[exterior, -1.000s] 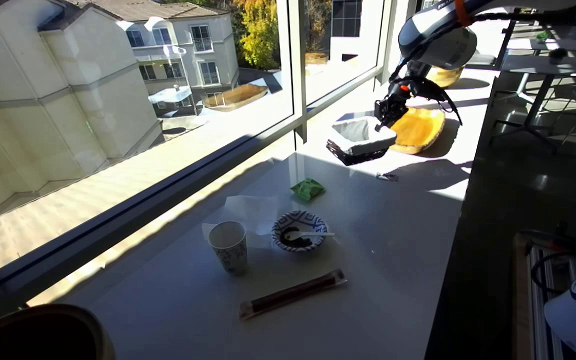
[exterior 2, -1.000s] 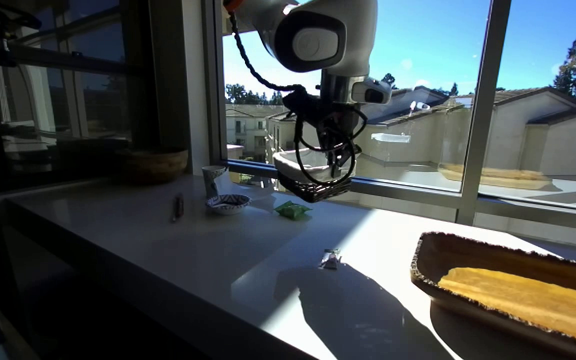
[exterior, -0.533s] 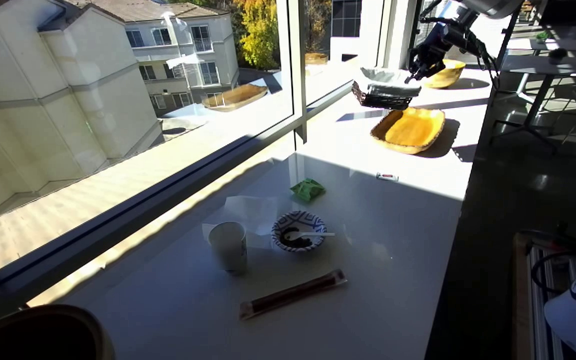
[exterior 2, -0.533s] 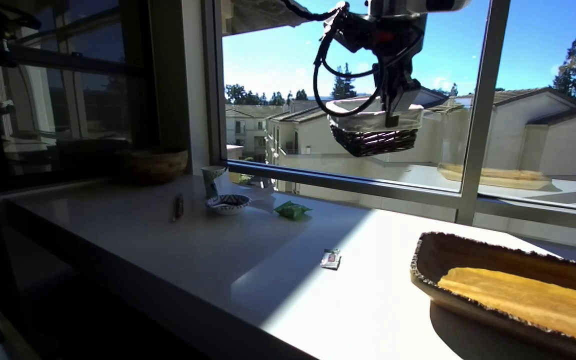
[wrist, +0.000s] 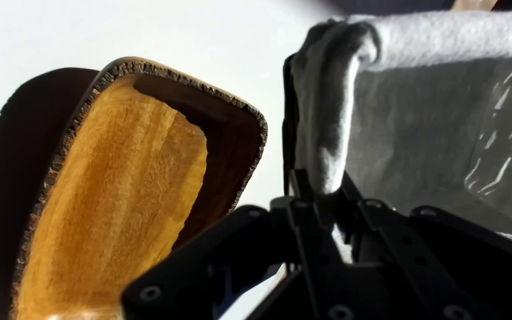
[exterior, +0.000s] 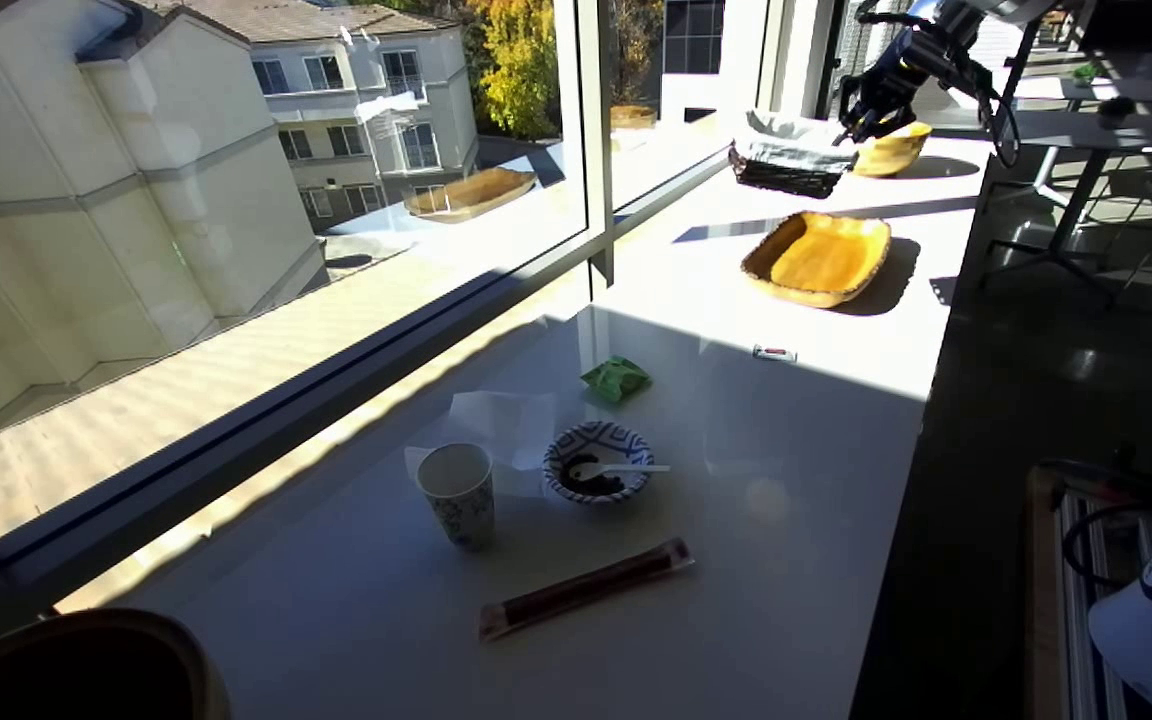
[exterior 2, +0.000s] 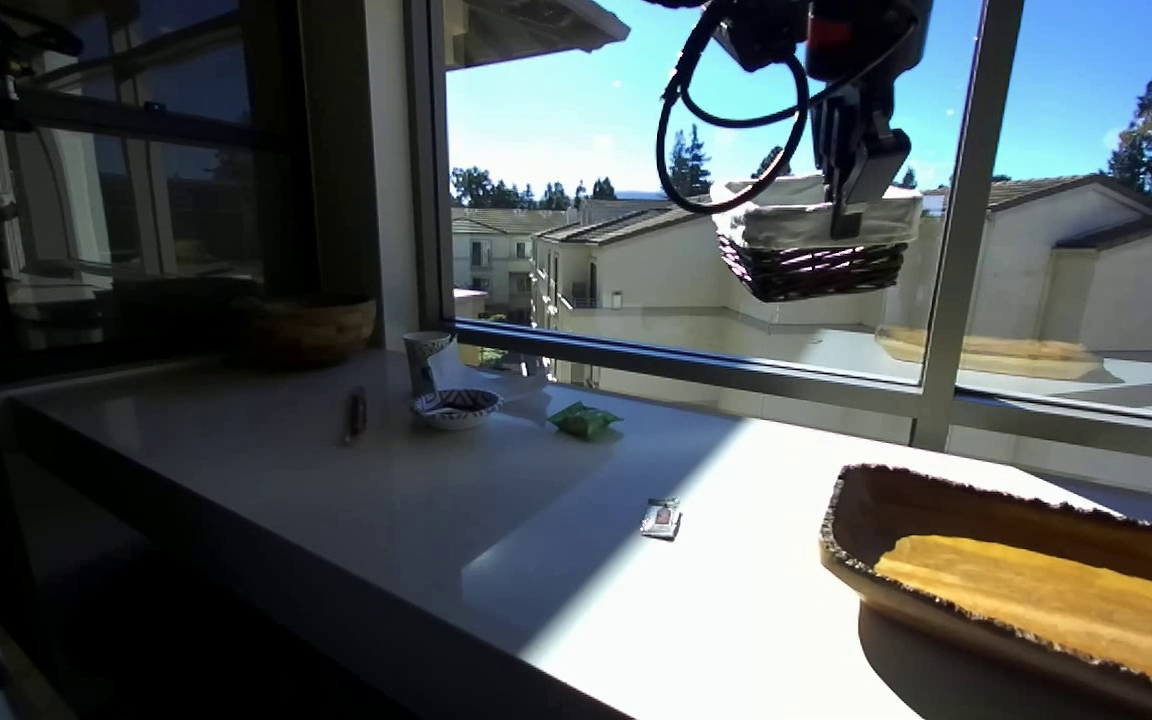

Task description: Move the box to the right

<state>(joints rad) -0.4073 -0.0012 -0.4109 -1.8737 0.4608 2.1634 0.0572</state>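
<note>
The box is a basket with a whitish cloth liner and dark woven sides. It hangs in the air near the window in both exterior views (exterior: 791, 165) (exterior 2: 806, 265), roughly level. My gripper (exterior 2: 844, 215) is shut on its near rim, also seen in an exterior view (exterior: 844, 137). In the wrist view the gripper (wrist: 325, 186) pinches the folded liner edge, one finger outside the wall and one inside. The box's grey interior (wrist: 407, 133) fills the right side there; its far part is cut off.
An orange-yellow wooden tray (exterior: 821, 262) stands on the table below, left of the box in the wrist view (wrist: 118, 200). A wooden bowl (exterior: 894, 155) stands behind. A patterned bowl (exterior: 598, 432), cup (exterior: 461, 497), green packet (exterior: 617, 379) and small packet (exterior 2: 662, 519) lie nearer.
My gripper has lifted the box and carried it right and upward in both exterior views. The last half second shows a smaller shift. The grip on the rim stays.
</note>
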